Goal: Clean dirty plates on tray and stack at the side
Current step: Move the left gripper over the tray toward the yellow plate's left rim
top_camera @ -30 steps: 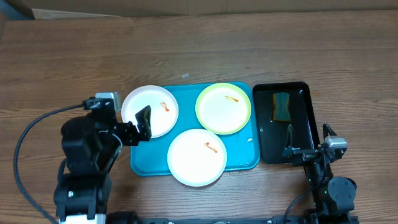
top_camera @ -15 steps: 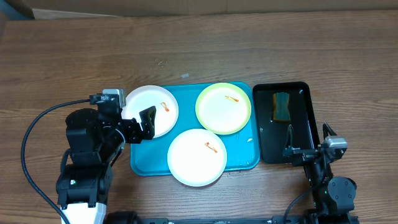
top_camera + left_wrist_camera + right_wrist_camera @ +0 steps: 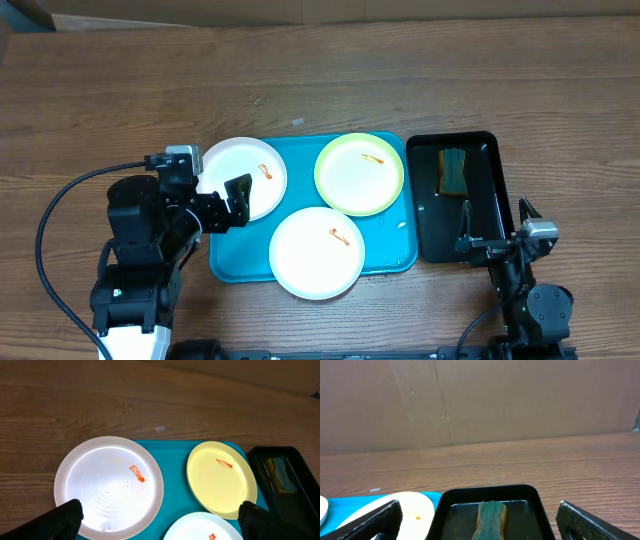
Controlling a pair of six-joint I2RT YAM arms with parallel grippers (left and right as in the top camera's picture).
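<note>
Three dirty plates lie on the turquoise tray (image 3: 300, 160), each with an orange-red smear: a white one (image 3: 245, 178) overhanging the tray's left rim, a yellow-green one (image 3: 360, 173) at the back, and a white one (image 3: 316, 253) at the front. My left gripper (image 3: 220, 195) hovers open over the left white plate's near edge. In the left wrist view that plate (image 3: 107, 487) fills the left side, with the yellow plate (image 3: 222, 480) to the right and my left gripper (image 3: 160, 525) empty. My right gripper (image 3: 495, 215) stands open and empty at the black tray's near end.
A narrow black tray (image 3: 485, 140) sits right of the turquoise tray and holds a green-and-yellow sponge (image 3: 454, 170). The sponge (image 3: 491, 517) lies straight ahead in the right wrist view. Bare wooden table surrounds both trays, and a cardboard wall stands at the far edge.
My left arm has shifted a little to the right, bringing its open fingers further over the left white plate. The right arm and the plates have not moved.
</note>
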